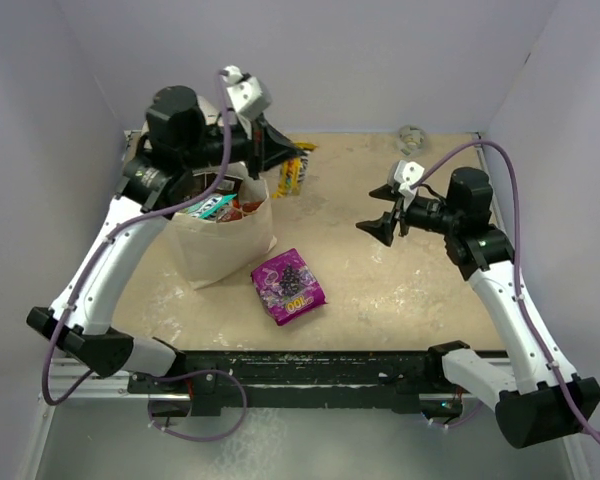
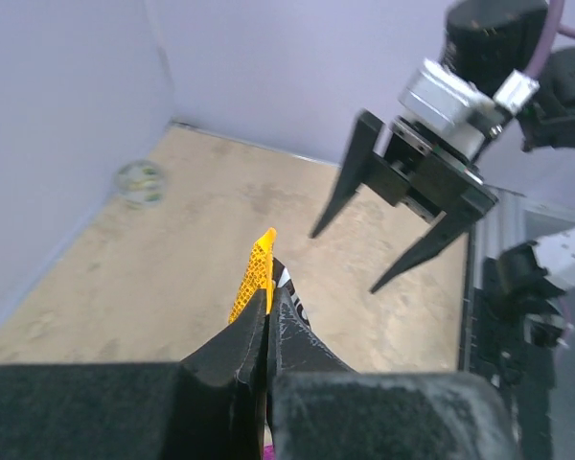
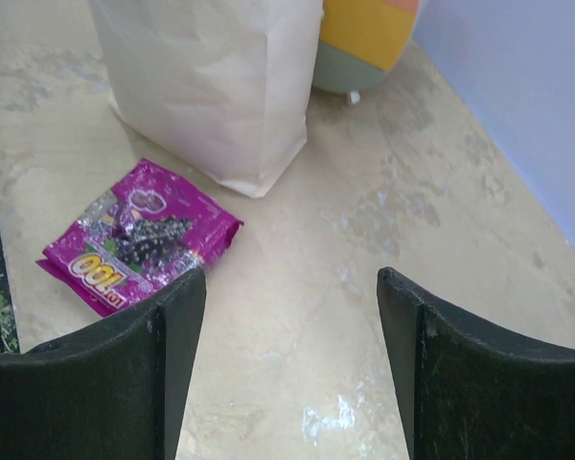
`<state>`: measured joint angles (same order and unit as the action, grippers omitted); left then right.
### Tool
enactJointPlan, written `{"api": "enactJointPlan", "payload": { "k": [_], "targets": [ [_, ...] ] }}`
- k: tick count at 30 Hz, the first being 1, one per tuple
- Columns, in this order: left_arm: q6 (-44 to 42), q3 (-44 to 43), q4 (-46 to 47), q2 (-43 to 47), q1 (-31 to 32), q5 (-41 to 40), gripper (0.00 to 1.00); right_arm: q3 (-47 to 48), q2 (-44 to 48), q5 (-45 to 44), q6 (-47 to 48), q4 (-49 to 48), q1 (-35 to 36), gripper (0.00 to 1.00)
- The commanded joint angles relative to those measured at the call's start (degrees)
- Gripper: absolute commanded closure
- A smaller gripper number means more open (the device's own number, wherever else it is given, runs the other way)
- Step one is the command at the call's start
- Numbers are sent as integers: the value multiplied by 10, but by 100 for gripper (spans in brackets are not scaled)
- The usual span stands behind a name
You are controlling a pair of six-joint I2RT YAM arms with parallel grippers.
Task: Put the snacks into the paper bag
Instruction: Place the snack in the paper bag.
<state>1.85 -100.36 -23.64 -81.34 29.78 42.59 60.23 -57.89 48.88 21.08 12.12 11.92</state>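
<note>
Two snacks lay outside the bag [image 1: 218, 258]: a yellow packet [image 1: 296, 172] and a purple packet [image 1: 288, 285]. The bag stood upright left of centre in the top view. Its mouth was open, and a teal packet [image 1: 212, 206] and something red showed inside.

The left claw [image 2: 268, 302] sat at the upper left of the top view, just right of the bag's mouth. It was pinched fully shut on the yellow packet's upper edge, and its wrist view showed a yellow corner poking up between the closed fingers. The packet hung beside the bag's far right rim, not over the opening. Whether its lower end touched the table [image 1: 410, 290] could not be told.

The right claw [image 1: 375, 232], right of centre, was spread wide with nothing in it. It was well apart from the purple packet, which lay flat at lower centre, just beside the bag's near right corner.

The step in hand looked like carrying the yellow packet to the bag. The next move called for lifting it above the rim and shifting it left until it hung over the mouth. Only then should the fingers part, since the soft paper wall could fold if nudged. After that the purple packet would need a low pinch at one edge, being flat on the table.
</note>
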Motion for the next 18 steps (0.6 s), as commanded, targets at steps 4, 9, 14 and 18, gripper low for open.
{"api": "enactJointPlan", "payload": {
  "k": [4, 9, 14, 18],
  "targets": [
    [-106, -70, -55, 68, -72, -115, 100, -30, -20, -39, 38, 14, -3, 26],
    [-248, -57, -123, 107, -73, -280, 100, -50, 3, -53, 28, 6, -14, 25],
    [-367, -1, -133, 130, -73, -398, 100, -60, 14, -46, 28, 3, -21, 24],
    [-435, 29, -140, 129, -79, -424, 100, -62, 13, -47, 37, 7, -22, 24]
  ]
}}
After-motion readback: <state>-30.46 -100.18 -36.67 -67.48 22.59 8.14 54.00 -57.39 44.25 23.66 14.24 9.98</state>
